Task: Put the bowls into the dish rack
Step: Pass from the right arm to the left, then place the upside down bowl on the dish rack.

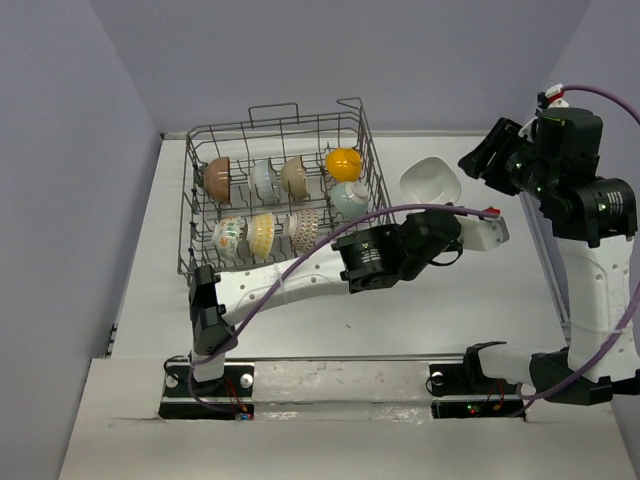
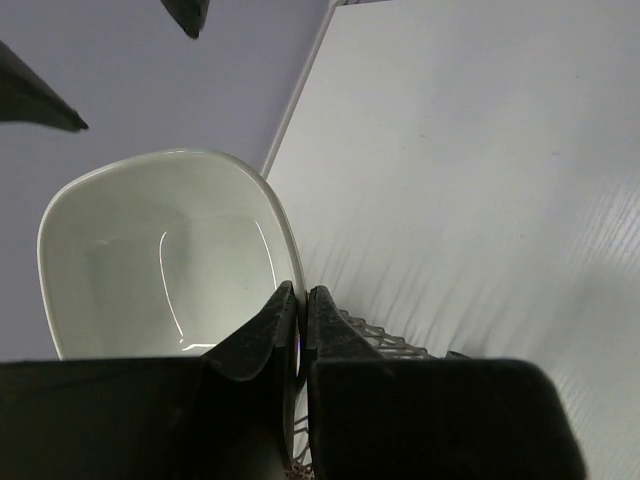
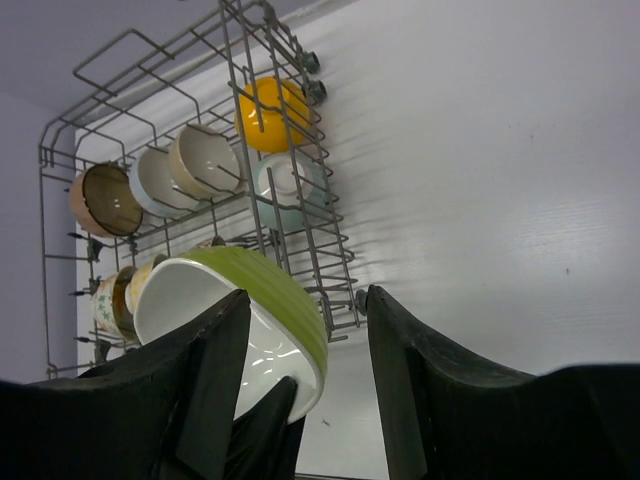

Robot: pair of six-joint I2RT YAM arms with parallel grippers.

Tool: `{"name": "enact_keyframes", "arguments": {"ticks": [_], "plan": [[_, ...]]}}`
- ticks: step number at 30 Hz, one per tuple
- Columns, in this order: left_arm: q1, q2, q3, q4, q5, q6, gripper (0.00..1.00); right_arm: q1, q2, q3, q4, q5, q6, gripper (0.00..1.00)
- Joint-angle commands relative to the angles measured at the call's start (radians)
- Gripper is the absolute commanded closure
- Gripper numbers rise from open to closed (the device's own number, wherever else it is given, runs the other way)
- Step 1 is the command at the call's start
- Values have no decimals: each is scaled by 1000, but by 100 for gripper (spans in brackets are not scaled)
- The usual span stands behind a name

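My left gripper [image 1: 447, 210] is shut on the rim of a squarish bowl [image 1: 430, 180], white inside and green outside, and holds it in the air just right of the dish rack [image 1: 370, 165]. The left wrist view shows its jaws pinching the bowl's [image 2: 150, 250] rim at the gripper [image 2: 302, 300]. My right gripper [image 1: 478, 165] is open and empty, close to the bowl's right. Its wrist view shows the gripper [image 3: 308, 295], the green bowl [image 3: 270, 290] by its left finger and the rack [image 3: 320, 262] beyond. Several bowls stand in the rack, among them orange-yellow [image 1: 343, 162], brown [image 1: 218, 177] and pale teal [image 1: 347, 198].
The rack's front row holds a floral bowl [image 1: 228, 237], a yellow patterned one [image 1: 261, 233] and a speckled one [image 1: 305, 230]. A purple cable [image 1: 300, 265] runs along the left arm. The white table [image 1: 440, 310] has walls at back and sides.
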Motion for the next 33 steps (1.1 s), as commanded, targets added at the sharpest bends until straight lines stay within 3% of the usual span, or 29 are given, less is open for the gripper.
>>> {"name": "enact_keyframes", "arguments": {"ticks": [1,11,17,23,24,27,33], "plan": [[5,-112,-18,44,-9,-19,100,4,-55,62,99,63,43,44],[38,-177,-65,54,21,-49,100,4,-71,59,114,76,69,44],[125,-271,-119,51,106,-141,100,4,-105,51,116,126,73,43],[253,-406,-220,80,219,-324,100,4,-134,-65,160,65,72,43],[277,-458,-243,96,288,-356,100,4,-143,-108,177,54,69,43],[344,-532,-355,183,388,-498,100,4,-154,-164,197,31,60,43],[447,-674,-623,425,552,-767,100,4,-163,-300,275,-179,23,44]]}}
